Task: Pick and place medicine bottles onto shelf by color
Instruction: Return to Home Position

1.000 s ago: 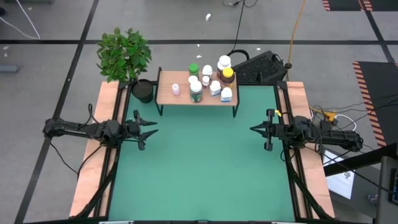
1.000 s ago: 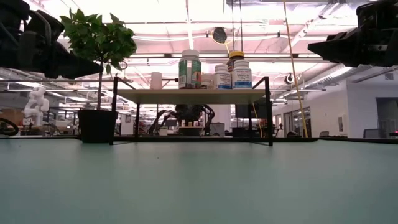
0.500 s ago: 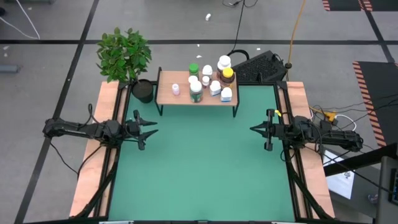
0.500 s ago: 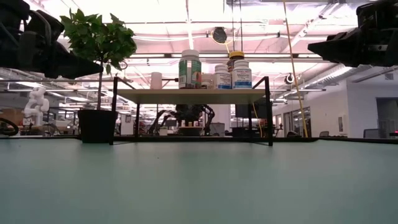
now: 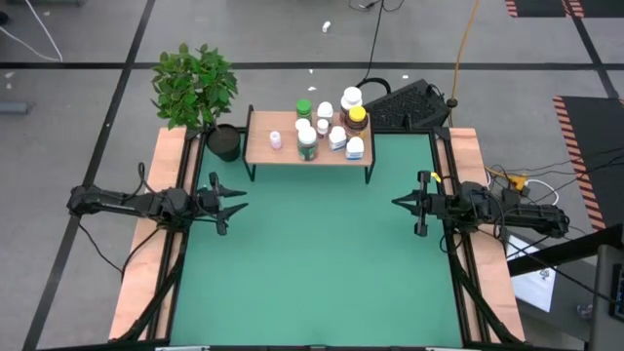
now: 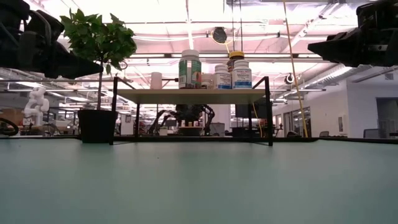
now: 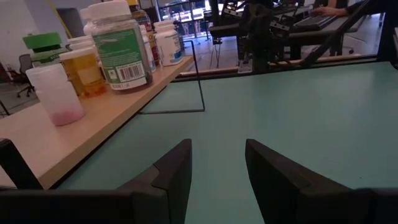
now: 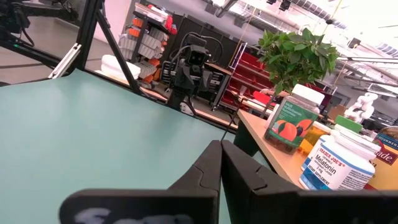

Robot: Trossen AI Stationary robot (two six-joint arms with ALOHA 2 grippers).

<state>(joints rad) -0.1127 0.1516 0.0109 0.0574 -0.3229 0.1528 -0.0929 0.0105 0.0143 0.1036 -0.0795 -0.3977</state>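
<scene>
Medicine bottles stood grouped on the shelf. Left gripper hung spread at the table's left edge. Right gripper hung opposite, fingers pressed together, as only its wrist view confirmed.

Bright, even overhead light; soft shadows

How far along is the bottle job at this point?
Done: the medicine bottles all stand on the shelf; none on the green table. In hand: nothing; left gripper open, right gripper shut, both empty at the table's sides. Left: apparently nothing.
</scene>
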